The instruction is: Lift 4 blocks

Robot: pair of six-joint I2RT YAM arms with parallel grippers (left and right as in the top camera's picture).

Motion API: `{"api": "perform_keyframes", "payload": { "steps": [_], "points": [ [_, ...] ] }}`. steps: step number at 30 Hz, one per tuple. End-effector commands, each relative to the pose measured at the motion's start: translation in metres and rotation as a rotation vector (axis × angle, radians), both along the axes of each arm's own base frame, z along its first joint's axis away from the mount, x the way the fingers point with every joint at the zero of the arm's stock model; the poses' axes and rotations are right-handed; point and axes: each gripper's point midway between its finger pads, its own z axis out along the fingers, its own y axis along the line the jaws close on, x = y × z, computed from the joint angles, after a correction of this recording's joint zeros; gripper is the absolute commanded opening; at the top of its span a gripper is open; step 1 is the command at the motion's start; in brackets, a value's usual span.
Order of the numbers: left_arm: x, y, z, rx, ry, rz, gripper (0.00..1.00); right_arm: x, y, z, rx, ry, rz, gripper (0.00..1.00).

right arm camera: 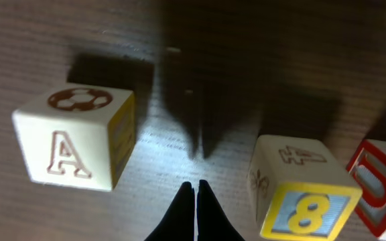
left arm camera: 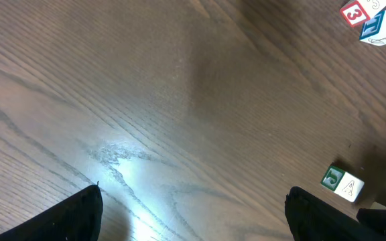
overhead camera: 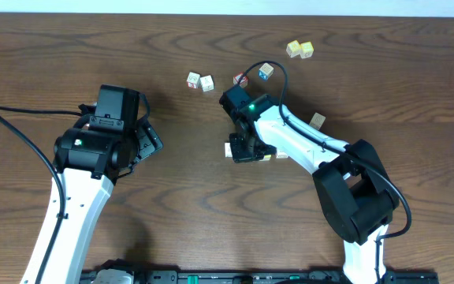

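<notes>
overhead: top-down, far, whole table (overhead camera: 369, 63) | left wrist: low, oblique | right wrist: closest, at blocks (right arm camera: 79, 137) | shared: table

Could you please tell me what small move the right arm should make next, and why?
Probably open the right jaws and shift over the A block: they are shut on nothing, in the gap between it and the 8 block.
</notes>
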Motion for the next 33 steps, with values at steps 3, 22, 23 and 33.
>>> {"api": "perform_keyframes", "payload": {
  "steps": [3,22,23,33],
  "points": [
    [0.002,0.003,0.003,0.006,-0.008,0.020,0.87,0.003,-0.010,-0.003,-0.058,-0.032,-0.031,0.05],
    [0.002,0.003,0.003,0.006,-0.008,0.020,0.87,0.004,-0.022,-0.013,-0.079,-0.037,-0.050,0.03],
    [0.002,0.003,0.003,0.006,-0.008,0.020,0.87,0.005,-0.023,-0.013,-0.079,-0.038,-0.051,0.03],
    [0.002,0.003,0.003,0.006,-0.008,0.020,0.87,0.012,-0.032,-0.013,-0.095,-0.052,-0.084,0.02]
  ]
}}
